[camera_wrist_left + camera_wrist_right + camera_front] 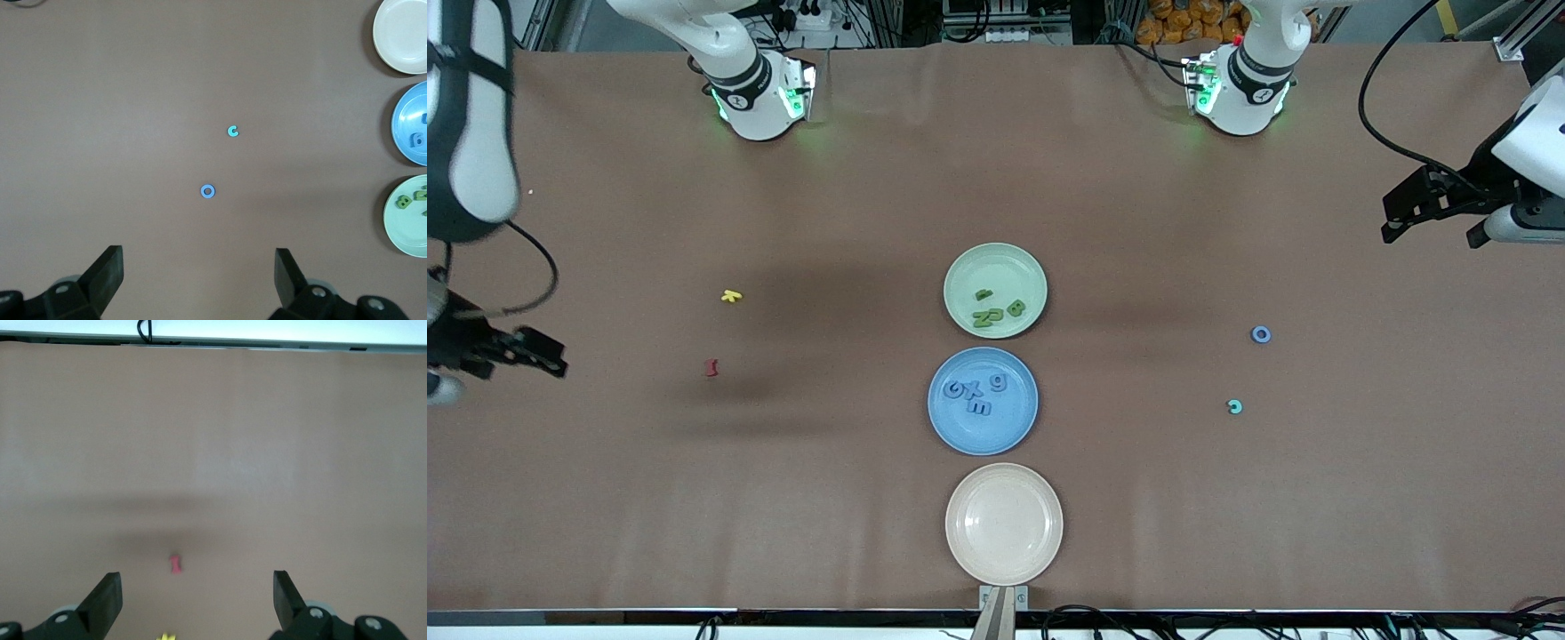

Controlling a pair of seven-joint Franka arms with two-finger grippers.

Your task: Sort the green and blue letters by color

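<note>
Several olive-green letters [987, 316] lie in the pale green plate [996, 262]. Several mid-blue letters [978, 407] lie in the blue plate [960, 428], which is nearer the front camera. A blue ring-shaped letter [1260, 334] [208, 191] and a teal C [1234, 407] [233, 131] lie loose on the table toward the left arm's end. My left gripper [1432, 233] [198, 259] hangs open and empty over that end of the table. My right gripper [551, 357] [197, 583] is open and empty over the right arm's end.
An empty beige plate [1004, 523] sits nearest the front camera, in line with the other two plates. A yellow letter [731, 296] and a red letter [711, 367] [175, 563] lie toward the right arm's end. The table's front edge [213, 343] shows in the right wrist view.
</note>
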